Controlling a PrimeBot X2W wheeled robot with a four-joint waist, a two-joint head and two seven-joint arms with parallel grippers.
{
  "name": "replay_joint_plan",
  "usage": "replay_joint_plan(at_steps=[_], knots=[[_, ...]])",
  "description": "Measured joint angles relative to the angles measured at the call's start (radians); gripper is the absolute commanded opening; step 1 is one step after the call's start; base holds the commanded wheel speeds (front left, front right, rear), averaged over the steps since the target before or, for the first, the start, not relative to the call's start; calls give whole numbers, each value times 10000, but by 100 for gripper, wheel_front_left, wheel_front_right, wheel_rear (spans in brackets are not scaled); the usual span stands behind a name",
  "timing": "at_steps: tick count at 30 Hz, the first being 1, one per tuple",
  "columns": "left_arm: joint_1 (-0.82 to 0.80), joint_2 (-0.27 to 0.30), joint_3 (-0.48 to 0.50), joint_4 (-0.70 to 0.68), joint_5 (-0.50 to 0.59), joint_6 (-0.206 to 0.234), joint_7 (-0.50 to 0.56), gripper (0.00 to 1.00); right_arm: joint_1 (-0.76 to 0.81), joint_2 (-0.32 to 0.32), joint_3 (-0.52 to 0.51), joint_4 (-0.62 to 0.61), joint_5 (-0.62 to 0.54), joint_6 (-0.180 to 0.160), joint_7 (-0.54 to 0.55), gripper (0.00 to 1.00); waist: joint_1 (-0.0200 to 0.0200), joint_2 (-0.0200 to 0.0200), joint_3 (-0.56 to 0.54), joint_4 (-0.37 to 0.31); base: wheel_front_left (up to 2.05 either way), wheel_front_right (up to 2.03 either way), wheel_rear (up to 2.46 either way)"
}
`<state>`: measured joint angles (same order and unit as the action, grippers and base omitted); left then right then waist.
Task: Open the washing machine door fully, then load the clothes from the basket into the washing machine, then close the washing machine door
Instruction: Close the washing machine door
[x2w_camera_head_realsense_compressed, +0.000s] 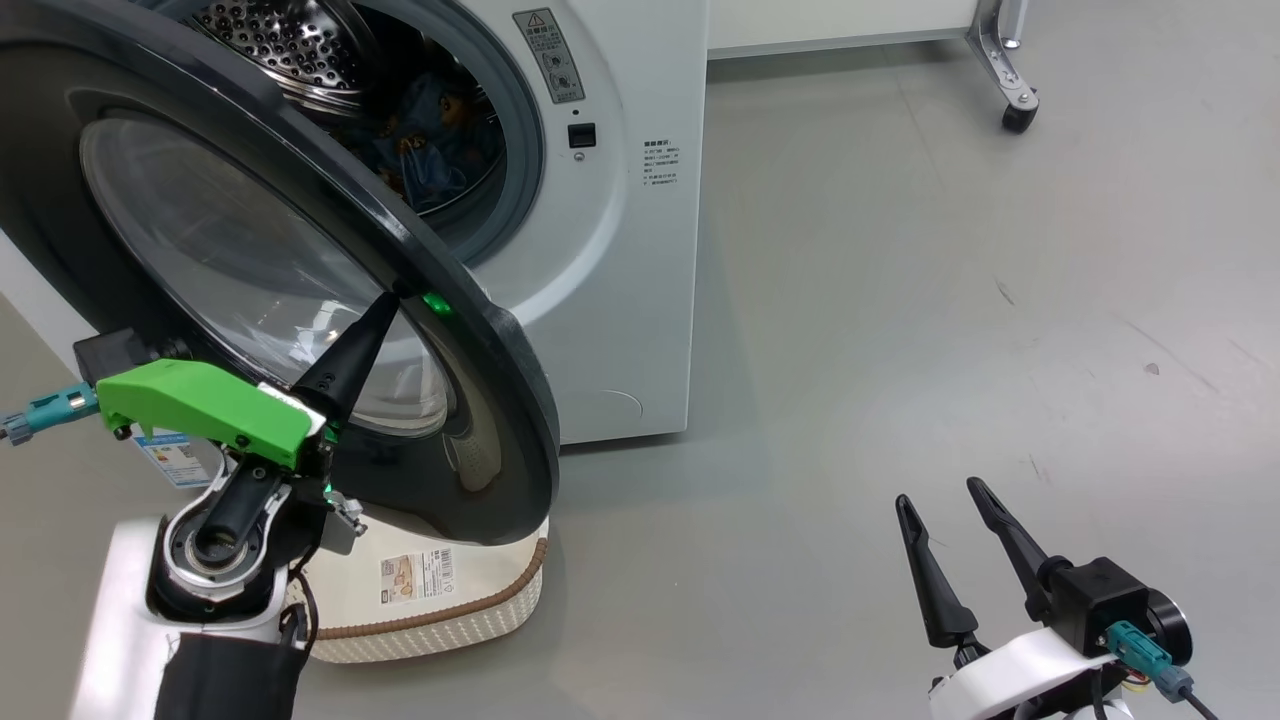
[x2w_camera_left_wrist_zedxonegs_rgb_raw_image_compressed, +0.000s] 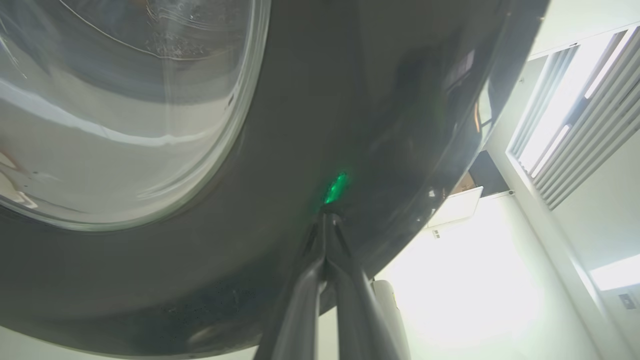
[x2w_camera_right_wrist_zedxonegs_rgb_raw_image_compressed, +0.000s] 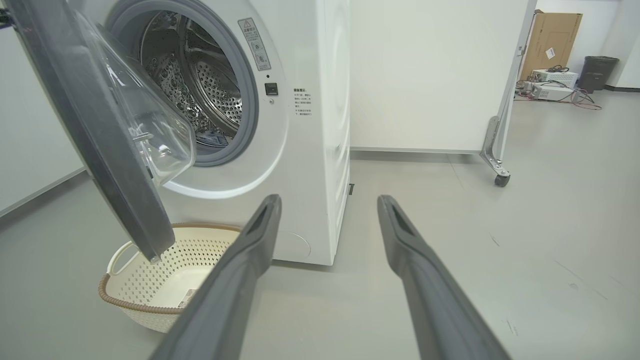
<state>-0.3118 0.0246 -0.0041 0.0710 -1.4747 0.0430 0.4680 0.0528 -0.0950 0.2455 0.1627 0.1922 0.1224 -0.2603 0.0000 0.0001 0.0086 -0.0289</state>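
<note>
Left claw (x2w_camera_head_realsense_compressed: 392, 297) closed, tip up against washing machine door (x2w_camera_head_realsense_compressed: 250, 250) rim.

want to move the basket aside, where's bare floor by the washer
Bare grey floor runs wide to the right of the washing machine, between the castor leg and the right gripper. Crowded at left: the washing machine door overhangs the basket, with the left gripper against its rim.

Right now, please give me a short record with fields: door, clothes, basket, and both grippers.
washing machine door: half open, swung out over the basket
clothes: inside the drum
basket: on the floor below the door, looks empty
left gripper: jaws shut, tips against the door's black rim
right gripper: jaws open, over the floor, holding nothing
</note>
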Motion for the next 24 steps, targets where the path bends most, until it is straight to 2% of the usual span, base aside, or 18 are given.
replay_joint_plan(at_steps=[4, 5, 8, 9, 14, 15, 17, 22, 24], knots=[[110, 245, -261, -59, 1455, -272, -504, 0, 94, 31, -173, -90, 13, 0, 2, 100, 0, 0, 46, 19, 0, 0, 0], [174, 387, -311, -123, 1810, -353, -673, 16, 141, 35, -203, -121, 13, 0, 2, 100, 0, 0, 60, 38, 0, 0, 0], [450, 815, -299, -322, 2755, -476, -1252, 85, 208, 71, -345, -207, 13, 2, 2, 100, 0, 0, 127, 101, 0, 0, 0], [541, 890, -297, -399, 2982, -506, -1440, 100, 208, 75, -403, -234, 13, 0, 0, 100, 0, 0, 152, 129, 0, 0, 0], [1313, 1522, -322, -777, 4792, -702, -2533, 100, 205, 79, -556, -316, 12, 0, 2, 100, 0, -1, 288, 242, 0, 0, 0], [1705, 1802, -337, -786, 5584, -738, -2957, 100, 203, 75, -656, -336, 10, 0, 2, 100, 0, 0, 320, 278, 0, 0, 0], [2101, 2006, -366, -798, 6355, -777, -3450, 100, 203, 61, -763, -372, 8, 0, 2, 100, 0, 0, 332, 304, 0, 0, 0], [3005, 2132, -631, -779, 7722, -755, -4523, 100, 202, 21, -863, -422, -25, 0, 0, 100, 0, -1, 347, 363, 0, 0, 0], [3392, 2211, -711, -635, 8337, -600, -4913, 100, 202, 19, -872, -433, -54, 0, 2, 100, 0, -1, 338, 382, 0, 0, 0]])
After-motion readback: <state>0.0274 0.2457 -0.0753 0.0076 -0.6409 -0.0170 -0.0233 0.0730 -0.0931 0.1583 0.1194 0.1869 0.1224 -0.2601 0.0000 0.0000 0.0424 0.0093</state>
